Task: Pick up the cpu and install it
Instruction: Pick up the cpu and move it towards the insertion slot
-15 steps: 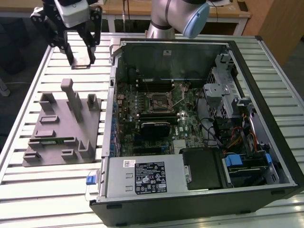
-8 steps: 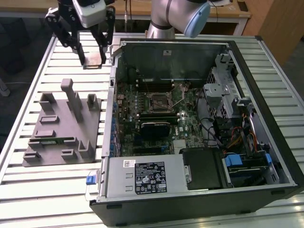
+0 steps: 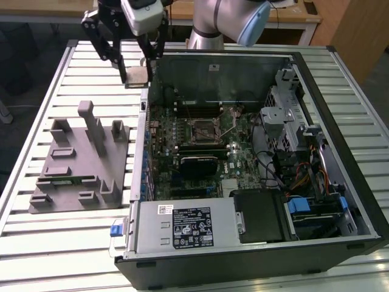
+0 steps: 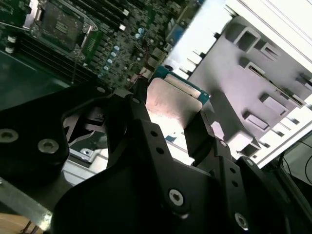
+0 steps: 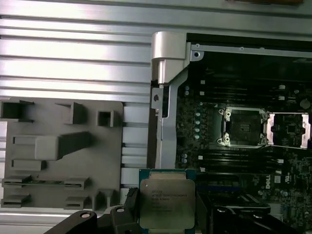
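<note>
Find no text that can be read with certainty; log only where print stands.

First wrist view: see several lines of small dark print on the metal top of the cpu (image 5: 166, 201); characters too fine to make out; see short white lettering (image 5: 276, 179) on the motherboard (image 5: 204, 122), near the socket (image 5: 242, 127); too small to spell out.

Exterior view: see a large black-and-white label (image 3: 193, 226) on the top face of the power supply (image 3: 151, 234), dense with small print and marks; cannot read any line; see a smaller white sticker (image 3: 164, 208) just beside it, toward the exterior view's left; cannot read that either.
</note>
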Controlling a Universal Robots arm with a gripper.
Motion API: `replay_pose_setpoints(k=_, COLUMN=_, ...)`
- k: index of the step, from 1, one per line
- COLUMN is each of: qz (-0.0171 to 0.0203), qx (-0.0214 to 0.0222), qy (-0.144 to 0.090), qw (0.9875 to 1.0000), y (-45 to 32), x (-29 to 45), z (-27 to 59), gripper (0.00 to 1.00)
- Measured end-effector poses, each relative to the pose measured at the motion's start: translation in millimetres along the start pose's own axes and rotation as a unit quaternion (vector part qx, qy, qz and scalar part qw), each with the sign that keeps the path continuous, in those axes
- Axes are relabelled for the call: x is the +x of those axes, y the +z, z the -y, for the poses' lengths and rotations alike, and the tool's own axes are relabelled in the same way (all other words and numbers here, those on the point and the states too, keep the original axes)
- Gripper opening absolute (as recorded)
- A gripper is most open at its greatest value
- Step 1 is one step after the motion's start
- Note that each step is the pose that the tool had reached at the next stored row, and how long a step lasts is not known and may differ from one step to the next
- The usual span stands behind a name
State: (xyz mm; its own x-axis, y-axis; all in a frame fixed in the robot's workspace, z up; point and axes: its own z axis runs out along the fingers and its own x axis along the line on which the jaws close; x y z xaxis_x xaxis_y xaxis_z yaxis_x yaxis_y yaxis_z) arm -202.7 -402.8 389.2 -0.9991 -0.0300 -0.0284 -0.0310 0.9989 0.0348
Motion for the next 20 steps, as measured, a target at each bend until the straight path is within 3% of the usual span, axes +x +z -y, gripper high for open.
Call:
replay_pose_setpoints(k=8, qz=-0.0001, qx=0.0, qy=0.0, qw=1.0, y=1.0, x=-35.8, z=1.1, gripper=0.55)
replay_pose_setpoints(k=20, qz=-0.0001, qx=0.0, qy=0.0, qw=1.0, y=2.3, x=-83.7, z=2.6, gripper=0.55)
